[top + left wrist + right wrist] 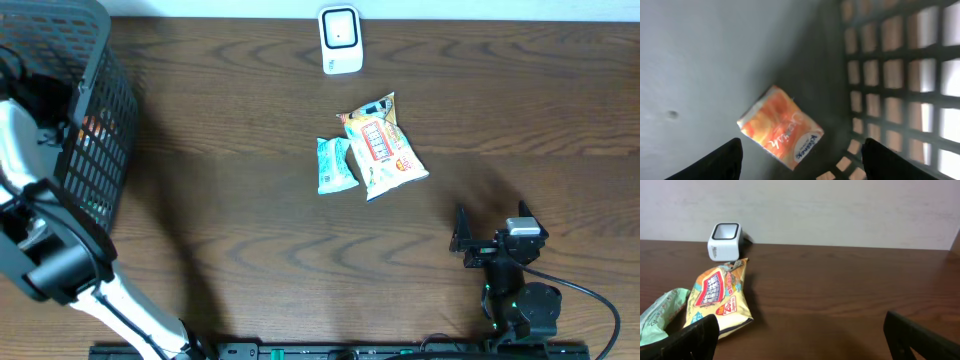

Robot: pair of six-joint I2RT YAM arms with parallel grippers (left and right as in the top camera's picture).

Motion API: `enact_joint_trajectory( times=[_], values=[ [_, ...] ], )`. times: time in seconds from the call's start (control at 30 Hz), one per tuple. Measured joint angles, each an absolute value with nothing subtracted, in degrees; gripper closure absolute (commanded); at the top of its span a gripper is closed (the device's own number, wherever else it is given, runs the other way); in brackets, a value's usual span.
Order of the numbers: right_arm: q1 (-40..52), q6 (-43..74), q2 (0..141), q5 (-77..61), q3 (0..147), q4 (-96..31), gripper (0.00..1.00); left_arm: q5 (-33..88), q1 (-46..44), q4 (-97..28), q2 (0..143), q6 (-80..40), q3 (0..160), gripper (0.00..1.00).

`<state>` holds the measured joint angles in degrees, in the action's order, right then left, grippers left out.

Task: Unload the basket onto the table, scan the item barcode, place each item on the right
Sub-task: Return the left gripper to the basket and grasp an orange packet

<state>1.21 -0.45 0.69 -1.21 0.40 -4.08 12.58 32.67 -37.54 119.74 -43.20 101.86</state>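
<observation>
Top left of the worktop (250, 250): a dark mesh basket (105, 120), with the white left arm (125, 305) leading over its rim and down inside. On the grey basket floor, near the lattice wall: an orange tissue packet (781, 127), flat, turned corner-on to the wrist camera, printed side up.

Left claw (801, 147) directly over that packet, spread wider than the packet itself, one dark finger (710, 162) off to each side. Nothing in its grip. No contact with the packet visible from the wrist view; cannot tell how far above it.

At the far edge of the worktop, near the middle: a small white scanner (340, 40), upright, well apart from the basket.

Between the scanner and the near edge: a yellow snack bag (383, 148) flat on the wood, and a pale green packet (335, 165) touching its left side.

Near right corner: the right arm (525, 300), low over the wood. Right claw (801, 320) aimed toward the far wall, fully spread and empty, only bare wood between its fingers (695, 340). Well apart from both bags, with the scanner and the snack bag off to the left in its wrist view.
</observation>
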Motion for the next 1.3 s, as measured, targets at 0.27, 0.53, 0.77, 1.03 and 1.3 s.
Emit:
enact_joint_trajectory(
  times=[0.27, 0.53, 0.77, 1.03, 1.3],
  values=[
    [1.21, -0.43, 0.69, -1.21, 0.4, -4.08, 0.01, 13.8, 29.43, -37.32, 124.36, -46.92, 101.86, 0.25],
    [1.21, -0.45, 0.69, -1.21, 0.4, -4.08, 0.01, 10.59, 28.45, -37.06, 124.55, -50.22, 101.86, 0.24],
    [1.21, -0.45, 0.69, -1.21, 0.4, -4.08, 0.01, 9.08, 28.45, -37.06, 124.55, -51.96, 101.01, 0.24],
    [1.21, -0.43, 0.69, -1.21, 0.4, -4.08, 0.01, 8.73, 28.64, -33.54, 124.79, -55.7, 97.78, 0.25],
    [1.21, -0.45, 0.69, -1.21, 0.4, -4.08, 0.01, 8.4, 28.88, -29.67, 126.41, -52.12, 97.76, 0.52]
  ],
)
